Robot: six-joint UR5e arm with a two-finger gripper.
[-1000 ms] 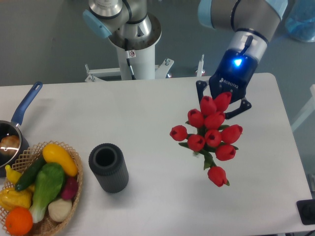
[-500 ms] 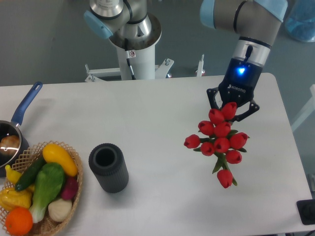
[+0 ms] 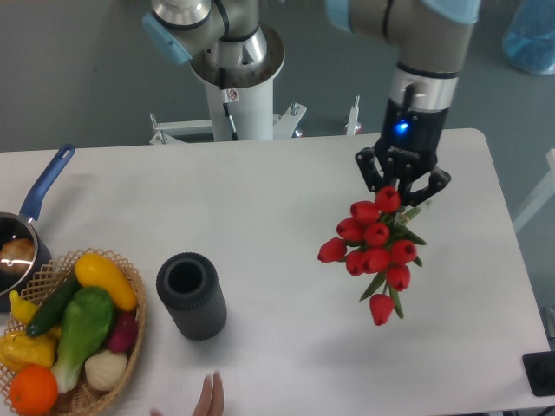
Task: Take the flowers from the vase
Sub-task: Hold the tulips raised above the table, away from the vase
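Note:
The flowers [image 3: 375,249], a bunch of red tulip buds with green stems and leaves, hang in the air over the right half of the table. My gripper [image 3: 401,192] sits right above them and is shut on the top of the bunch. The vase [image 3: 191,295], a dark grey ribbed cylinder with an open round mouth, stands empty on the table far to the left of the flowers.
A wicker basket [image 3: 132,325] of vegetables sits at the front left, with a blue-handled saucepan [image 3: 39,197] behind it. Fingertips of a person's hand [image 3: 206,400] poke in at the bottom edge. The table's right edge [image 3: 516,260] runs close to the flowers.
The gripper has turned and moved slightly down with the flowers. A person's hand has appeared at the bottom edge.

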